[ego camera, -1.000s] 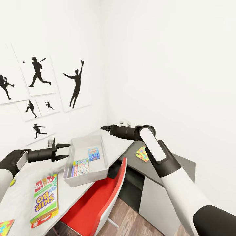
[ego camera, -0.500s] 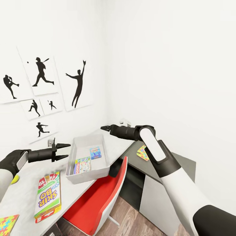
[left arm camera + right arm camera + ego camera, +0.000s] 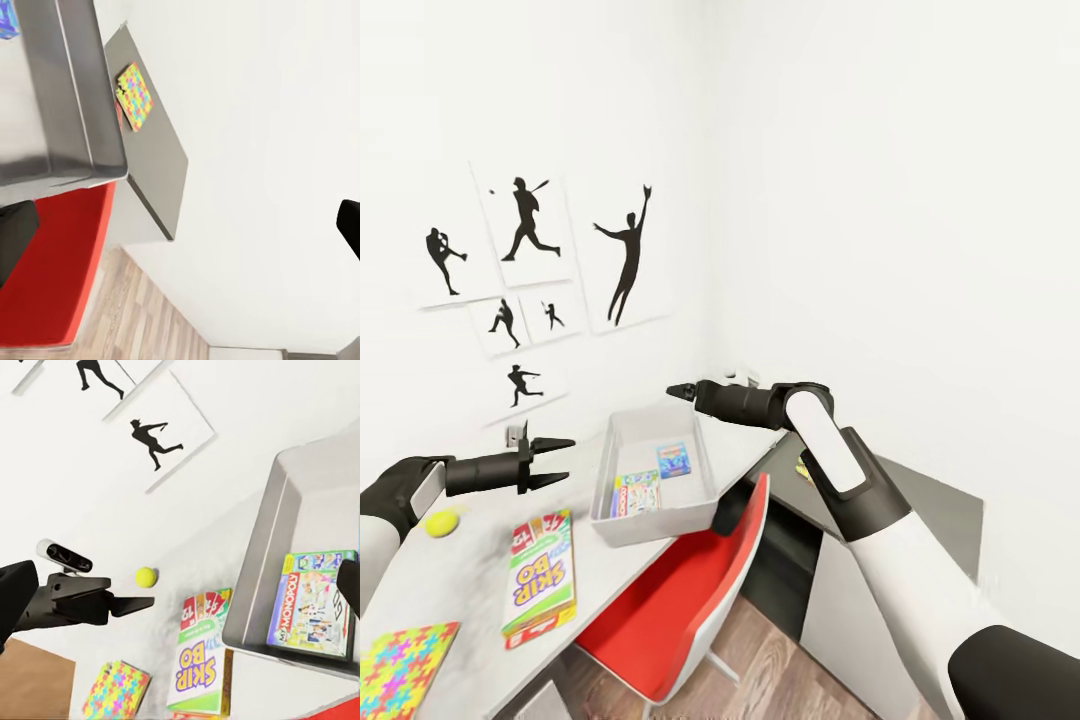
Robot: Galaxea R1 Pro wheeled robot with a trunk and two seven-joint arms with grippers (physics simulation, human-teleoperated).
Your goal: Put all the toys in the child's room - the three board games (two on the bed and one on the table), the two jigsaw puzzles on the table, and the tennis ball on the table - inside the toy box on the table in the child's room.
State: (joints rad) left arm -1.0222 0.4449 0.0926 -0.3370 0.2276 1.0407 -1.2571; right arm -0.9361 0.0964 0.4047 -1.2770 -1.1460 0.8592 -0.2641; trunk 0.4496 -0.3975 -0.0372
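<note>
The left gripper (image 3: 139, 604) hangs over the table (image 3: 187, 547) with its two dark fingers spread apart and nothing between them. Back beside the left forearm sits the tennis ball (image 3: 146, 577). Beyond it lies the SKIP-BO box (image 3: 201, 661), beside the toy box (image 3: 259, 577), which holds the Monopoly box (image 3: 315, 604). A jigsaw puzzle (image 3: 116, 690) lies near the fingers.

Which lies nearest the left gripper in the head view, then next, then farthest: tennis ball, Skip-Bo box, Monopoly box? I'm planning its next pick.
From the left gripper:
1. Skip-Bo box, on the table below the gripper, and Monopoly box, in the toy box to its right: too close to rank.
2. Tennis ball, on the table back beside the left forearm: farthest.
</note>
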